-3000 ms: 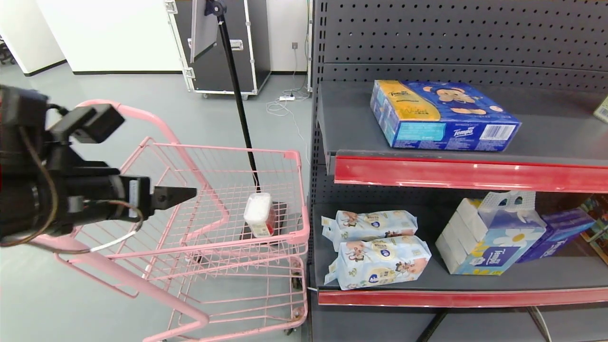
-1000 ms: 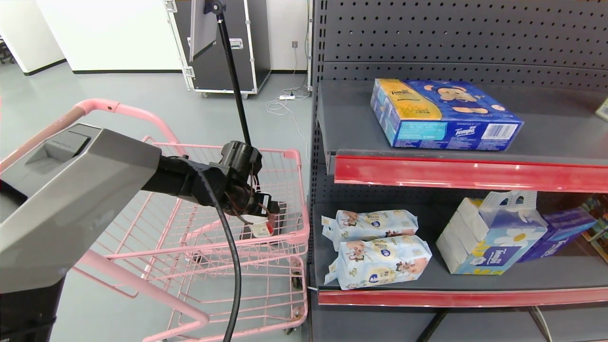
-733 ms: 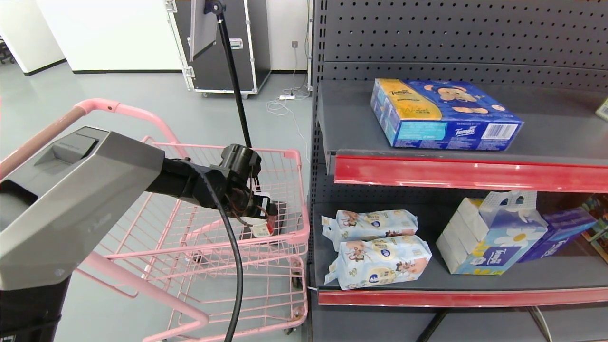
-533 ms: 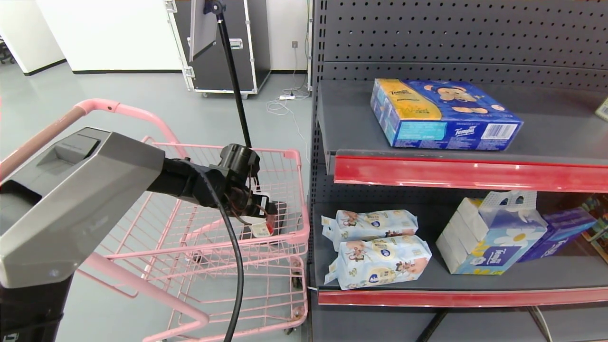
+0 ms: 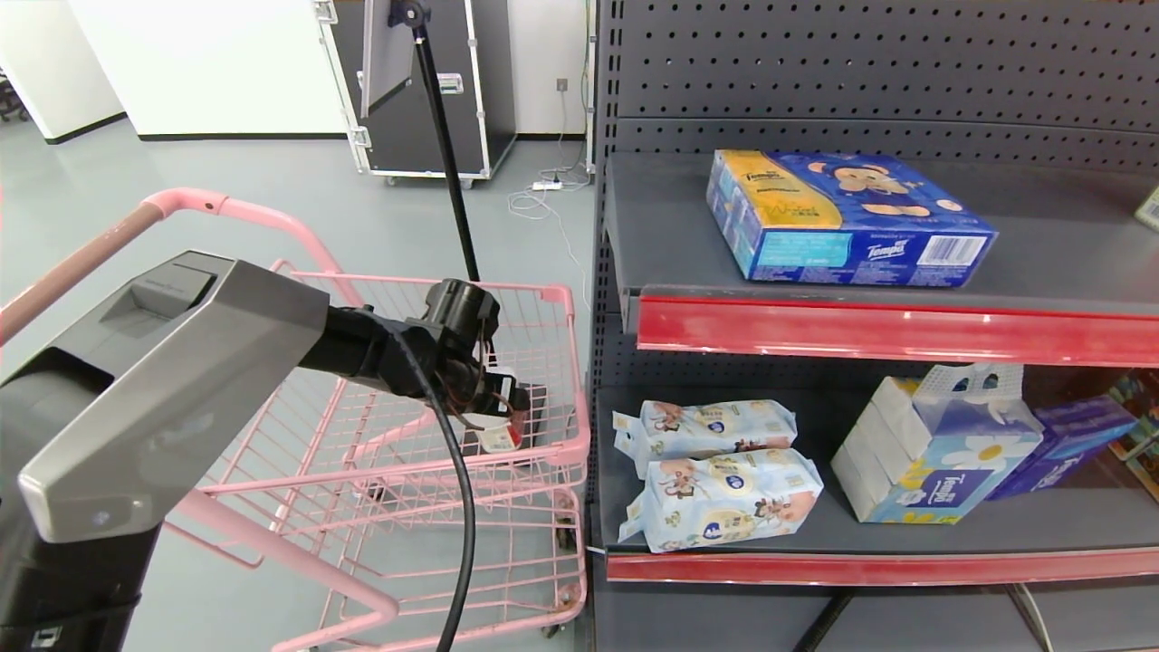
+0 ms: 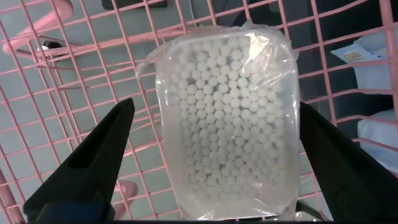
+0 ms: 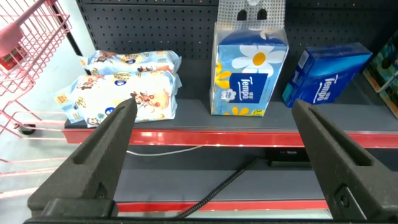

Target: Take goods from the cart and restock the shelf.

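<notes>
Hanging inside the pink cart (image 5: 566, 448), the left gripper (image 5: 509, 409) has its jaws spread wide with a clear tub (image 5: 499, 438) of small white beads between them. The jaws are not closed on it. In the left wrist view, the left gripper (image 6: 214, 118) has one finger (image 6: 93, 162) on each side of the tub (image 6: 227, 118), and cart (image 6: 56, 106) wire shows in the gap beside one finger. The tub's long axis runs crosswise to the line between the fingers, so the jaws span its short width. Its clear broad face is turned toward the wrist, and the beads show through it. In the head view, the arm covers most of the tub, leaving its end with a red label showing below the jaws.

The right gripper (image 7: 214, 107) has its jaws wide open and holds nothing. Ahead of them is the lower shelf (image 7: 249, 134) with two wipe packs (image 7: 124, 93), a tissue pack (image 7: 250, 71) and a blue pack (image 7: 326, 74). The head view shows a blue box (image 5: 847, 222) on the shelf (image 5: 896, 335) above.
</notes>
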Robot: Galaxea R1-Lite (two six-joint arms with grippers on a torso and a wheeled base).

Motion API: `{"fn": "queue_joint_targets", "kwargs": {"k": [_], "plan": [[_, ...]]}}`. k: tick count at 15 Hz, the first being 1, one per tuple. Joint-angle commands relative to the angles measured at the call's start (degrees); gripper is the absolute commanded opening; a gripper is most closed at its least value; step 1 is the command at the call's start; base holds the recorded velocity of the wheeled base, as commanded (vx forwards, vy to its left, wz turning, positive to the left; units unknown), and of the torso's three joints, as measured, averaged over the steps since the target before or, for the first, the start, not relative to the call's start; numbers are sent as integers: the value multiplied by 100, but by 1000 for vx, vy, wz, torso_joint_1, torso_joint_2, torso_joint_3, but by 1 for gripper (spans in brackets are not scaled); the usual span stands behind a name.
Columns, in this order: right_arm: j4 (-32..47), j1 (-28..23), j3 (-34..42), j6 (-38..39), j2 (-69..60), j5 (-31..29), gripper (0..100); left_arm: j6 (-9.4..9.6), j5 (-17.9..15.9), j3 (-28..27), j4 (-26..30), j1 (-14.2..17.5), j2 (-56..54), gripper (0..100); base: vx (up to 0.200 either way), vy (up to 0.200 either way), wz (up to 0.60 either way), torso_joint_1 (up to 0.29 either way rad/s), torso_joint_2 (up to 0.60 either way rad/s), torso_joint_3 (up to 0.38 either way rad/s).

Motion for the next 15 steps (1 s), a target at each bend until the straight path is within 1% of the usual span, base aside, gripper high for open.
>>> {"fn": "queue_joint_targets", "kwargs": {"k": [1,3,4,8,11,12,14,15], "plan": [[-1,1,0,-1,6,-1,100,-4,3,-9,1,-1,48,100,0,0,0,0,0,0],[-1,1,0,-1,6,-1,100,-4,3,-9,1,-1,57,100,0,0,0,0,0,0],[-1,1,0,-1,6,-1,100,5,3,-26,-7,-1,92,0,0,0,0,0,0,0],[-1,1,0,-1,6,-1,100,5,21,-53,-34,-9,83,0,0,0,0,0,0,0],[-1,1,0,-10,6,-1,100,-12,109,79,-34,-1,-110,0,0,0,0,0,0,0],[-1,1,0,-10,6,-1,100,-21,91,158,-34,35,-286,0,0,0,0,0,0,0],[-1,1,0,-10,6,8,100,-21,56,185,-34,228,-743,0,0,0,0,0,0,0],[-1,1,0,-10,6,8,100,-21,56,185,-34,228,-743,0,0,0,0,0,0,0]]}}
